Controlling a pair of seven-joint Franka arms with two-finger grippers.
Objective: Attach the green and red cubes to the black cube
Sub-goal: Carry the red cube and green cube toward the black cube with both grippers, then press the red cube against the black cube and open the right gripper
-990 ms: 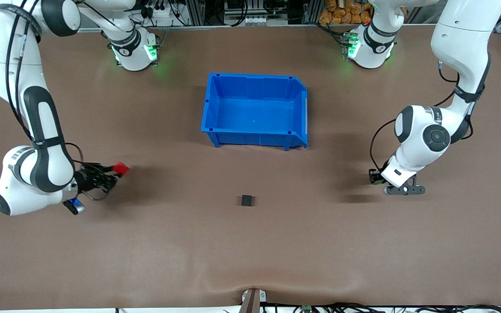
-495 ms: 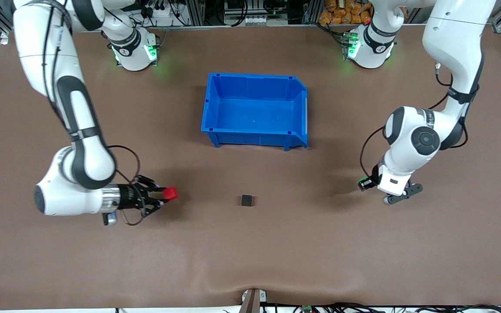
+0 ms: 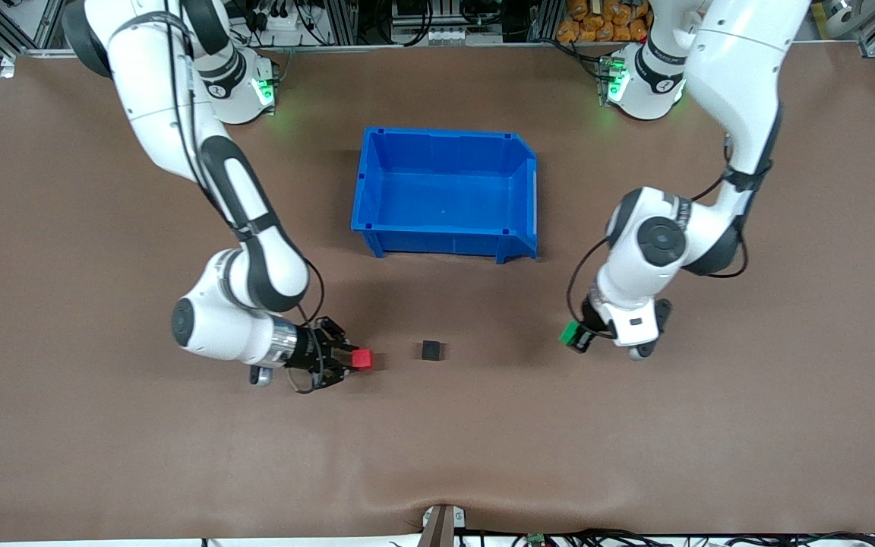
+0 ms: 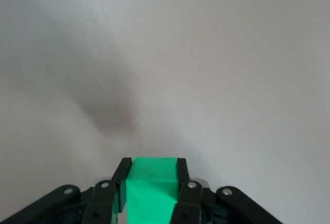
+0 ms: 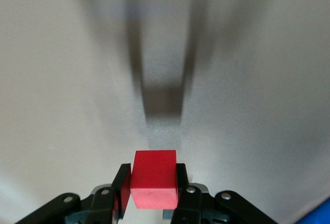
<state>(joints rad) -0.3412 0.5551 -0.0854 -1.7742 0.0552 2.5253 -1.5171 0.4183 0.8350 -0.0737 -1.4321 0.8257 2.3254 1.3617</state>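
Note:
The black cube (image 3: 431,349) sits on the brown table, nearer the front camera than the blue bin. My right gripper (image 3: 355,358) is shut on the red cube (image 3: 362,358), held low beside the black cube toward the right arm's end; the red cube also shows between the jaws in the right wrist view (image 5: 154,178). My left gripper (image 3: 576,335) is shut on the green cube (image 3: 570,333), held low toward the left arm's end of the black cube; the green cube fills the jaws in the left wrist view (image 4: 150,190).
An empty blue bin (image 3: 446,238) stands at the table's middle, farther from the front camera than the black cube. Both arm bases (image 3: 236,83) stand along the table's edge farthest from the front camera.
Both grippers have moved inward toward the black cube, each carrying its cube. The right gripper with the red cube now sits close beside it; the left gripper's green cube has come into sight.

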